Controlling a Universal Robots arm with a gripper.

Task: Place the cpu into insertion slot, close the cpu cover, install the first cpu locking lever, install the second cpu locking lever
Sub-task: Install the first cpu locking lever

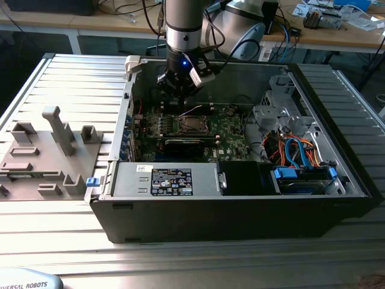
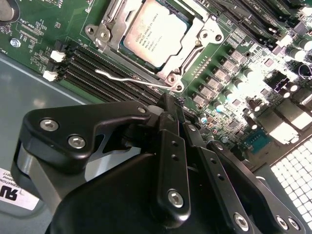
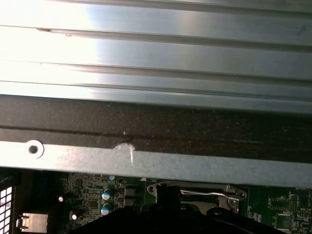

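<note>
Above the green motherboard [image 1: 198, 129] inside the open computer case [image 1: 240, 198], your pincer [image 1: 180, 90] hangs just off the far edge of the insertion slot [image 1: 191, 124], its fingers [image 2: 171, 146] drawn together with nothing visible between them. Look at the second wrist view: the cpu [image 2: 153, 33] already lies flat in the slot, and the cpu cover [image 2: 197, 41] is down around it, its window framing the silver top. I count one cpu, one slot, one cover and one pincer. Of the locking levers, one thin wire lever [image 2: 127, 76] shows plainly, lying along the socket's edge nearest the fingers and seemingly not yet hooked under its catch; the first wrist view shows a lever [image 3: 204, 193] along that edge too. A second lever I cannot pick out with certainty. You seem to be at the lever stage, so to do it well, press on the lever's bent handle rather than mid-wire, keep the closed tips clear of the memory slots [image 2: 97, 66] beside it, and push down and sideways so it tucks under the tab without sliding.
</note>
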